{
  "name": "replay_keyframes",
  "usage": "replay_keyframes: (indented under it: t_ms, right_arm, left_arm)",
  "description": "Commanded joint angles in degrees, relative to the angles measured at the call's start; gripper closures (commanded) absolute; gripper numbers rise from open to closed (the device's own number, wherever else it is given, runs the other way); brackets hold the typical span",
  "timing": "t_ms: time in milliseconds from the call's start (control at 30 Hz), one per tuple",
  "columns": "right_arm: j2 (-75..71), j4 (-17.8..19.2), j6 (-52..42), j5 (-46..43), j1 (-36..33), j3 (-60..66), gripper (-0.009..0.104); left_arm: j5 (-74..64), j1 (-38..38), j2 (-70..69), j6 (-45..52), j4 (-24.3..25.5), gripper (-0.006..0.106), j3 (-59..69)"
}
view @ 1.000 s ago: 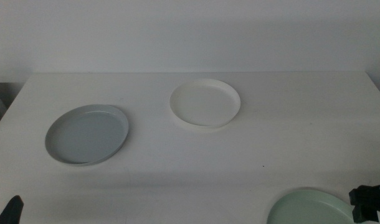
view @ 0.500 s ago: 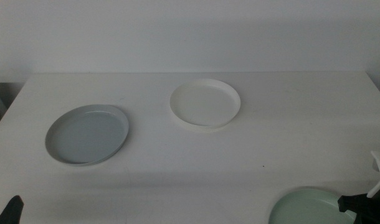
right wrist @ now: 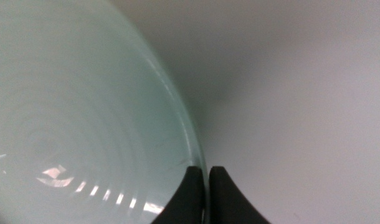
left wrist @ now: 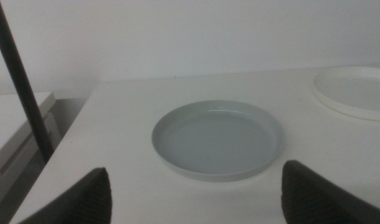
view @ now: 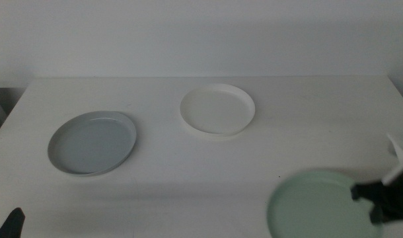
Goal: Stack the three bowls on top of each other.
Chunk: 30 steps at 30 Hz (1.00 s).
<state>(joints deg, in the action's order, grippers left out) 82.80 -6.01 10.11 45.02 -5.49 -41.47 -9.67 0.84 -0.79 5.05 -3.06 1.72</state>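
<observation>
The pale grey-blue bowl [view: 92, 142] sits at the table's left; it also shows in the left wrist view [left wrist: 218, 138]. The white bowl [view: 217, 109] sits at the back middle, its edge visible in the left wrist view [left wrist: 355, 91]. The mint green bowl [view: 317, 206] is at the front right. My right gripper [view: 366, 197] is shut on its right rim; the right wrist view shows the jaws pinching the bowl's rim [right wrist: 193, 140]. My left gripper [view: 12, 225] waits at the front left corner, open and empty, well short of the grey-blue bowl.
The white table [view: 300, 125] has bare surface between the bowls. A dark pole [left wrist: 19, 81] and a lower white shelf [left wrist: 9, 134] stand beyond the table's left edge.
My right gripper has moved the mint green bowl leftward, further into the middle view. The left gripper and the other two bowls have not moved.
</observation>
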Motion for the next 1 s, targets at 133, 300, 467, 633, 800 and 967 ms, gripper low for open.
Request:
replay_keyframes:
  t_ms: [133,300,467,633,800,967]
  right_arm:
    - [-0.2,-3.3,0.1,0.5,-6.2,-11.3,0.095]
    - [6.1,-5.3,0.1,0.4,-10.7,-19.7,0.095]
    - [15.3,-7.1,0.1,0.3,-15.2,-28.2,0.095]
    - [22.5,-8.3,0.1,0.7,-17.8,-34.6,0.095]
    - [26.5,-9.3,0.1,1.5,-19.2,-36.2,0.095]
    - [27.8,-9.5,-0.5,1.5,-19.6,-36.2,0.095]
  left_arm:
    - [4.4,-0.1,-0.8,-0.8,0.1,0.01,0.3]
    - [4.4,-0.1,-0.8,-0.8,0.1,0.01,0.3]
    - [4.4,-0.1,-0.8,-0.8,0.1,0.01,0.3]
    - [4.4,-0.1,-0.8,-0.8,0.1,0.01,0.3]
    - [4.4,-0.1,-0.8,-0.8,0.1,0.01,0.3]
    - [4.4,-0.1,-0.8,-0.8,0.1,0.01,0.3]
